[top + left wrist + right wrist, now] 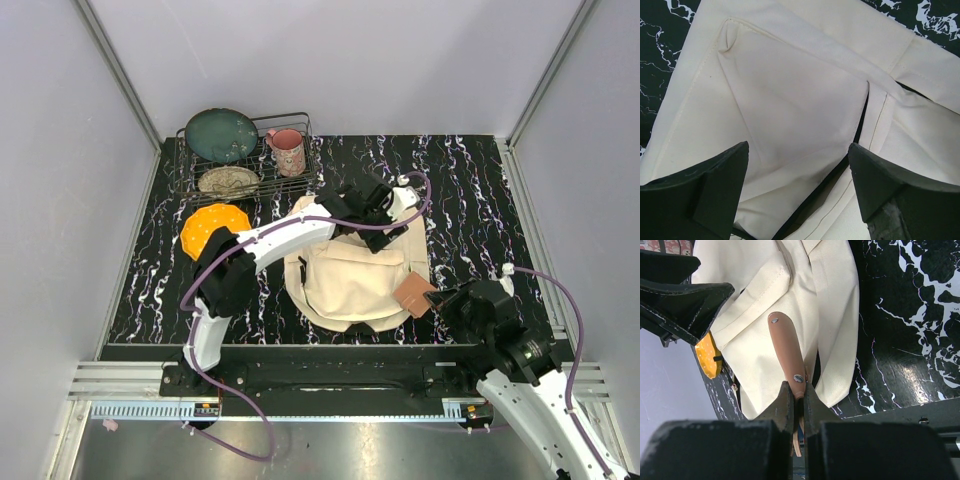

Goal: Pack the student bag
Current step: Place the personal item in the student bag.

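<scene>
Black fingers of the right gripper (797, 395) were pinched shut on a flat brown case with metal rivets (785, 347) at the right edge of the large cream canvas student bag (350, 285), which lay on the black marbled tabletop (480, 200). Above the bag's far end, the left gripper (797, 155) hung wide open, holding nothing.
</scene>
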`<control>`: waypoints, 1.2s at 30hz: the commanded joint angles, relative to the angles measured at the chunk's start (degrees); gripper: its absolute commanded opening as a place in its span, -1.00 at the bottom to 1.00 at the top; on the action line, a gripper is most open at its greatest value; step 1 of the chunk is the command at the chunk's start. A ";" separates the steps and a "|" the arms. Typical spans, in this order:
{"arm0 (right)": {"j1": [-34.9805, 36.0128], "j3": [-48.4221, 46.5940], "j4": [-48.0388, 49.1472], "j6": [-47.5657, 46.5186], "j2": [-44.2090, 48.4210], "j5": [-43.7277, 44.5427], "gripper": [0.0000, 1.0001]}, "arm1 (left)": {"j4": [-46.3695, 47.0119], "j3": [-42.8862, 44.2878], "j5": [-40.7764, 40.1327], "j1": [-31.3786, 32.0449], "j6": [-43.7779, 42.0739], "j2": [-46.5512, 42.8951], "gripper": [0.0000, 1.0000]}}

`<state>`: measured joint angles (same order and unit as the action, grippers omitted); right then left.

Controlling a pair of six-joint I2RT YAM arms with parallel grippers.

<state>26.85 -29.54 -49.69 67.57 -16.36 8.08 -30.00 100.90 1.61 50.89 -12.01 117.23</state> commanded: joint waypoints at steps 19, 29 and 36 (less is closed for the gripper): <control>0.04 0.80 0.91 1.60 1.42 0.80 -0.91 | -2.26 -0.88 3.57 0.96 -7.50 2.92 0.69; 0.04 1.06 1.09 1.86 1.77 0.89 -0.89 | -3.75 -0.71 1.47 1.58 -9.26 6.43 0.61; 0.04 1.15 1.09 1.86 1.77 0.98 -0.88 | -4.28 -0.79 0.15 1.49 -9.70 7.57 -0.02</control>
<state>26.85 -28.47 -49.69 68.31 -15.05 8.03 -30.92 100.44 2.81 52.10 -20.56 122.21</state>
